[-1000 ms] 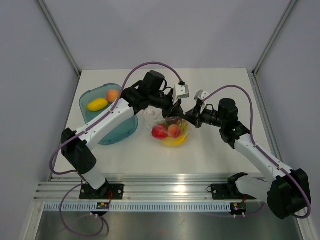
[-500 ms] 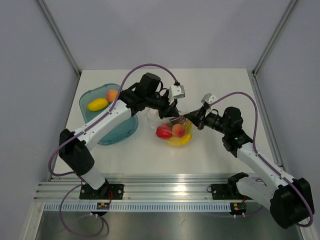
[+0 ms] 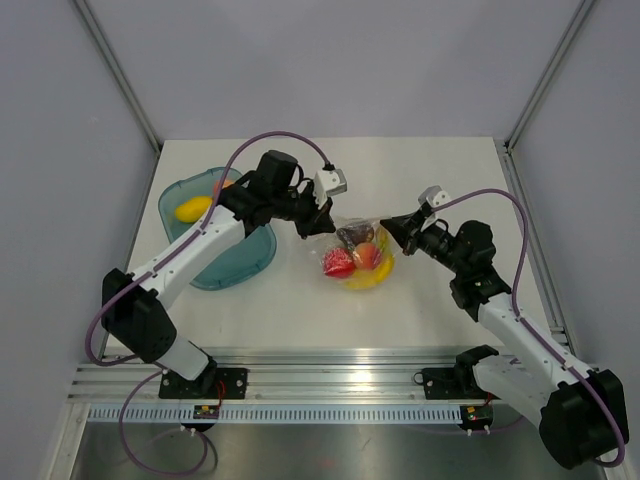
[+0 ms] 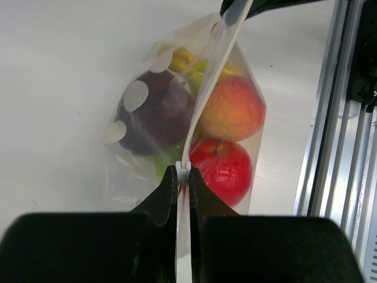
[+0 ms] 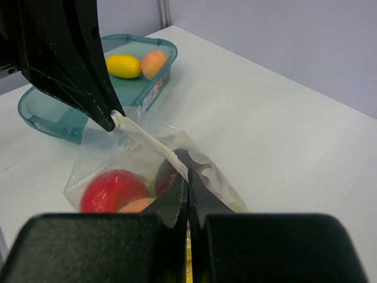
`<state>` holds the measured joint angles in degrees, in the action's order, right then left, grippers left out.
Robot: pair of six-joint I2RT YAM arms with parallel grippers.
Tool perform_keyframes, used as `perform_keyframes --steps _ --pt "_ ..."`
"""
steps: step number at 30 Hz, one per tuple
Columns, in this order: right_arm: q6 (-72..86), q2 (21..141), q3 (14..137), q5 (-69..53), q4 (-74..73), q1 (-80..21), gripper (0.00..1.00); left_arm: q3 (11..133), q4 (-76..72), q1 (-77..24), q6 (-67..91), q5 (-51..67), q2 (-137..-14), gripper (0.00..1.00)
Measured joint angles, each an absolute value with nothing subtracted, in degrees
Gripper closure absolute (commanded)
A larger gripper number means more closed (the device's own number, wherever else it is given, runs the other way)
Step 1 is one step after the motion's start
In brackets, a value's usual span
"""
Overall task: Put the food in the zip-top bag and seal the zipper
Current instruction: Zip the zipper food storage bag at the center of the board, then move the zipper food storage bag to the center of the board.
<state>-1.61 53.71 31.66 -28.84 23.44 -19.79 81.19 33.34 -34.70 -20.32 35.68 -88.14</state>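
Observation:
The clear zip-top bag (image 3: 358, 258) hangs between both grippers, just above the table. It holds a red apple (image 4: 222, 170), a peach (image 4: 232, 109), a dark plum (image 4: 154, 113), green grapes (image 4: 166, 163) and a yellow banana (image 4: 182, 59). My left gripper (image 3: 322, 222) is shut on the white zipper (image 4: 206, 88) at the bag's left end (image 4: 183, 173). My right gripper (image 3: 386, 226) is shut on the zipper's other end (image 5: 188, 177). The strip (image 5: 150, 138) runs taut between them.
A teal tray (image 3: 215, 262) stands left of the bag, under the left arm. It holds a yellow lemon-like piece (image 3: 193, 208) and another peach (image 5: 153, 63). The table's metal front rail (image 4: 341, 118) is close by.
The grippers have drawn apart along the bag's mouth: the left moved left, the right moved right and back. The bag has shifted a little to the right and its top is now stretched.

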Motion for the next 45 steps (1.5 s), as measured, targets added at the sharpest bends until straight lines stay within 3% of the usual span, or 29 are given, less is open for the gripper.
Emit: perform_keyframes --steps 27,45 --pt "1.0 53.3 31.4 -14.6 31.5 -17.0 1.00 66.4 30.0 -28.7 -16.3 31.8 -75.5 1.00" --pt "2.5 53.4 30.3 -13.4 32.2 -16.5 1.00 63.4 26.9 -27.1 -10.2 33.3 -72.6 1.00"
